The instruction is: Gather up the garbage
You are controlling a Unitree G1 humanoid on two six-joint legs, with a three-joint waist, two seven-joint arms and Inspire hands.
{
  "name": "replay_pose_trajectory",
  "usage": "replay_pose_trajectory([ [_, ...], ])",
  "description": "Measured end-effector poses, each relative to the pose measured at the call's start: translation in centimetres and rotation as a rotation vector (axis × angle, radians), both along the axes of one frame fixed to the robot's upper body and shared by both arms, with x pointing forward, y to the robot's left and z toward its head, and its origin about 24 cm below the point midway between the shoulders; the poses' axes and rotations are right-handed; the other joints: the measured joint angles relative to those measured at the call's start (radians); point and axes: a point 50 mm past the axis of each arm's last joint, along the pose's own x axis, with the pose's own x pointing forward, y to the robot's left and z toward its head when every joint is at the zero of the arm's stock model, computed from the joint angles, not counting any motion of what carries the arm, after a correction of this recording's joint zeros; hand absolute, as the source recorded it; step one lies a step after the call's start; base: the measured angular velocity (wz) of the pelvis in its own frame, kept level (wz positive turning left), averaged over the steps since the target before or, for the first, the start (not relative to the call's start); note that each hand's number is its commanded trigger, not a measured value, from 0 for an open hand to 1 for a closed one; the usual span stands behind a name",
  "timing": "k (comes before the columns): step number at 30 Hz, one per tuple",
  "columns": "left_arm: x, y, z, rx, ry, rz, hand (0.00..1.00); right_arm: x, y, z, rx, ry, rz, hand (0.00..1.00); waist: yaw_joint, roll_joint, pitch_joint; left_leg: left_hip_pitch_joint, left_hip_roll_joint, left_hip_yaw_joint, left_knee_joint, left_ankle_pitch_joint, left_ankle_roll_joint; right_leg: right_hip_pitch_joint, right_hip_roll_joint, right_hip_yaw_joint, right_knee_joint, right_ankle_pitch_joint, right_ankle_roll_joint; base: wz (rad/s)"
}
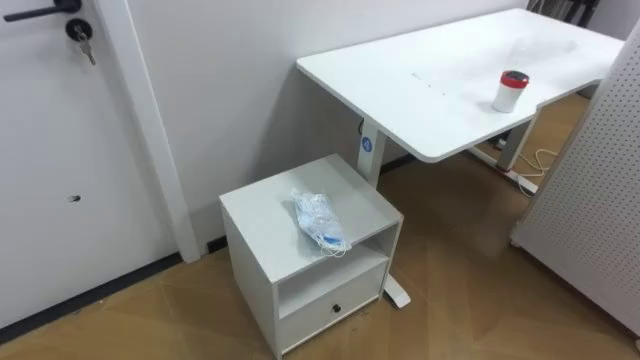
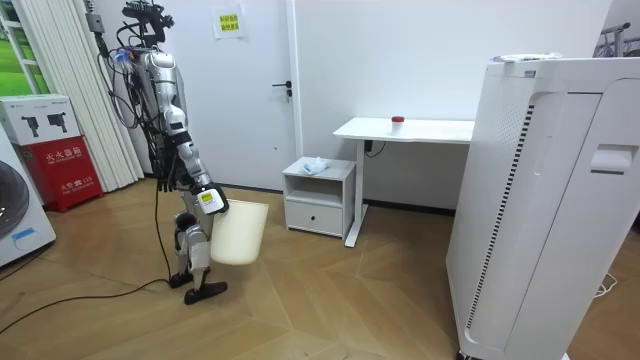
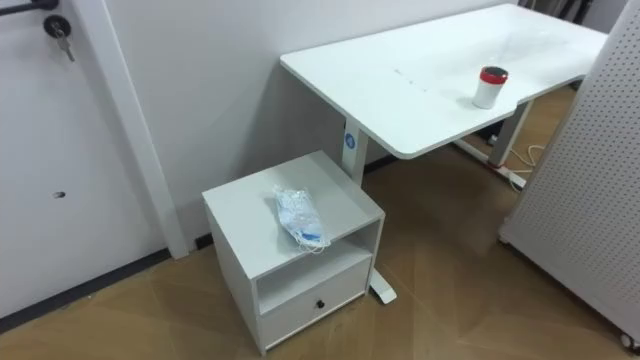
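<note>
Room view: the robot stands on the wood floor, well apart from the cabinet (image 1: pixel 262 215). What looks like its right hand (image 2: pixel 207 200) is at a cream bin (image 2: pixel 238 232); its grip I cannot tell. Beyond, a crumpled plastic wrapper (image 1: pixel 320 221) lies on the cabinet top. It looks light, soft and slippery, so pinch its bunched middle.

**Head pair looks down; room camera stands well off**

Both eye views look down from the robot's head, close on the cabinet (image 1: pixel 262 218), with the desk (image 1: pixel 420 85) toward two o'clock (the right eye sits slightly further right). The room view stands well back and faces the wall with the door (image 2: pixel 255 90), the robot at nine o'clock. It shares the cabinet and desk with the eye views.
</note>
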Motion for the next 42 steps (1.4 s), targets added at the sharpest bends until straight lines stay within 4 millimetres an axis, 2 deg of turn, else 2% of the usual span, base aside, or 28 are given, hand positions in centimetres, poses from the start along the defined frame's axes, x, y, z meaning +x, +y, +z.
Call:
replay_pose_trajectory([
  [10, 1.7, -0.2, -0.1, -0.045, -0.061, -0.001, 0.0, -0.1, 0.0, 0.0, 0.007, -0.003, -0.011, 1.0, 0.001, -0.002, -0.0046, -0.001, 0.002, 0.005, 0.004, 0.0, 0.0, -0.012, 0.0, 0.001, 0.016, 0.0, 0.0, -0.01],
  [11, 2.0, -0.2, -0.1, -0.047, -0.072, 0.008, 0.0, 0.1, 0.1, 0.0, 0.008, -0.005, -0.003, 1.0, 0.003, 0.002, -0.0072, -0.004, 0.003, 0.009, 0.004, 0.001, 0.0, -0.017, 0.0, 0.001, 0.018, 0.0, 0.0, -0.08],
  [15, 4.3, -0.4, -0.2, -0.059, -0.135, 0.029, 0.0, 1.3, 0.2, 0.0, 0.02, -0.026, 0.037, 1.0, 0.004, -0.003, -0.0076, -0.053, 0.002, 0.013, 0.028, 0.001, 0.0, -0.061, -0.002, 0.002, 0.028, 0.0, 0.0, -0.03],
  [16, 4.6, -0.4, -0.2, -0.064, -0.147, 0.033, 0.0, 1.6, 0.3, 0.0, 0.023, -0.03, 0.04, 1.0, 0.004, 0.001, -0.0033, -0.058, 0.003, 0.013, 0.033, 0.001, 0.0, -0.066, -0.002, 0.001, 0.033, 0.0, 0.0, 0.0],
  [19, 5.4, -0.7, -0.2, -0.09, -0.183, 0.044, 0.0, 1.9, 0.2, 0.0, 0.028, -0.034, 0.051, 1.0, 0.002, 0.004, -0.0009, -0.054, 0.003, 0.012, 0.036, 0.001, 0.0, -0.064, -0.003, 0.0, 0.032, 0.0, -0.001, 0.0],
  [22, 4.9, -0.5, -0.2, -0.089, -0.179, 0.06, 0.0, 1.5, 0.2, 0.0, 0.037, -0.03, 0.05, 1.0, 0.002, 0.003, -0.0002, -0.044, 0.003, 0.019, 0.036, 0.001, 0.0, -0.058, -0.009, 0.001, 0.041, -0.007, -0.006, -0.06],
  [25, 3.5, -0.3, -0.2, -0.079, -0.143, 0.071, 0.0, 1.4, 0.0, 0.1, 0.037, -0.029, 0.044, 1.0, 0.001, -0.004, 0.0007, -0.047, 0.001, 0.027, 0.062, -0.005, -0.007, -0.068, -0.011, -0.008, 0.084, -0.031, -0.01, -0.05],
  [27, 2.3, 0.2, 0.0, -0.061, -0.094, 0.062, 0.0, 1.0, -0.4, 0.1, 0.034, -0.008, 0.023, 1.0, 0.002, -0.011, 0.0091, -0.059, 0.009, 0.028, 0.134, -0.043, -0.017, -0.077, -0.01, -0.016, 0.145, -0.071, -0.017, 0.0],
  [28, 1.9, 0.3, 0.0, -0.057, -0.081, 0.062, 0.0, 0.8, -0.6, 0.2, 0.032, -0.003, 0.023, 1.0, 0.003, -0.01, 0.0092, -0.067, 0.016, 0.03, 0.156, -0.063, -0.015, -0.091, -0.005, -0.015, 0.168, -0.084, -0.02, -0.1],
  [29, 1.2, 0.6, 0.1, -0.05, -0.06, 0.077, 0.0, 0.7, -0.9, 0.2, 0.025, 0.0, 0.027, 1.0, 0.015, -0.002, 0.0034, -0.085, 0.027, 0.039, 0.205, -0.097, -0.02, -0.118, 0.002, -0.005, 0.222, -0.114, -0.028, -0.25],
  [30, 0.5, 0.7, 0.2, -0.046, -0.034, 0.086, 0.0, 0.4, -1.1, 0.3, 0.016, 0.007, 0.021, 1.0, 0.027, -0.006, 0.0033, -0.095, 0.041, 0.054, 0.249, -0.12, -0.028, -0.134, 0.006, 0.001, 0.262, -0.135, -0.037, -0.3],
  [32, -0.2, 0.8, 0.2, -0.047, -0.001, 0.091, 0.0, 0.2, -1.3, 0.3, 0.001, 0.021, 0.021, 1.0, 0.024, -0.004, -0.0035, -0.119, 0.048, 0.06, 0.303, -0.131, -0.038, -0.151, 0.004, 0.004, 0.296, -0.159, -0.054, -0.05],
  [34, -0.5, 0.8, 0.2, -0.051, 0.019, 0.096, 0.0, 0.1, -1.4, 0.4, -0.012, 0.031, 0.013, 1.0, 0.011, -0.01, -0.0025, -0.202, 0.049, 0.065, 0.443, -0.112, -0.064, -0.169, 0.006, 0.011, 0.317, -0.174, -0.059, 0.27],
  [35, -0.4, 0.7, 0.2, -0.056, 0.02, 0.091, 0.0, 0.2, -1.5, 0.4, -0.018, 0.041, 0.011, 1.0, 0.01, -0.024, 0.001, -0.284, 0.046, 0.06, 0.56, -0.08, -0.075, -0.163, 0.011, 0.042, 0.319, -0.178, -0.068, 0.25],
  [36, -0.3, 0.6, 0.2, -0.059, 0.018, 0.087, 0.0, -0.1, -1.6, 0.4, -0.022, 0.058, 0.006, 1.0, 0.005, -0.035, 0.0001, -0.34, 0.019, 0.051, 0.542, -0.079, -0.074, -0.16, 0.016, 0.087, 0.319, -0.186, -0.077, 0.32],
  [37, -0.1, 0.6, 0.1, -0.061, 0.014, 0.081, 0.0, -0.4, -1.7, 0.4, -0.027, 0.065, 0.004, 1.0, 0.0, -0.035, 0.0004, -0.373, 0.005, 0.051, 0.513, -0.074, -0.075, -0.158, 0.019, 0.101, 0.314, -0.187, -0.08, 0.4],
  [38, 0.5, 0.5, 0.1, -0.065, 0.002, 0.055, 0.0, -1.2, -2.0, 0.5, -0.038, 0.087, 0.003, 1.0, 0.008, -0.036, 0.0013, -0.432, -0.02, 0.053, 0.422, -0.05, -0.087, -0.159, 0.019, 0.136, 0.313, -0.192, -0.079, 0.22],
  [39, 0.6, 0.3, 0.1, -0.069, -0.01, 0.034, 0.0, -1.3, -2.3, 0.6, -0.049, 0.106, 0.017, 1.0, 0.023, -0.039, -0.0023, -0.472, -0.038, 0.053, 0.307, 0.007, -0.094, -0.155, 0.02, 0.173, 0.314, -0.196, -0.082, -0.11],
  [40, 0.6, 0.3, 0.1, -0.07, -0.011, 0.026, 0.0, -1.3, -2.4, 0.6, -0.055, 0.111, 0.025, 1.0, 0.035, -0.036, -0.0035, -0.485, -0.04, 0.046, 0.247, 0.036, -0.096, -0.154, 0.021, 0.19, 0.315, -0.2, -0.081, -0.66],
  [41, 0.1, 0.2, 0.1, -0.071, -0.01, 0.026, 0.0, -1.0, -2.7, 0.7, -0.063, 0.113, 0.031, 1.0, 0.055, -0.026, -0.0022, -0.496, -0.029, 0.035, 0.16, 0.098, -0.095, -0.144, 0.019, 0.214, 0.312, -0.208, -0.08, -0.88],
  [42, -0.5, 0.2, 0.1, -0.071, 0.002, 0.031, 0.0, -0.8, -2.8, 0.7, -0.073, 0.114, 0.045, 1.0, 0.057, -0.021, -0.0025, -0.497, -0.016, 0.036, 0.144, 0.158, -0.094, -0.124, 0.01, 0.218, 0.305, -0.222, -0.071, -0.8],
])
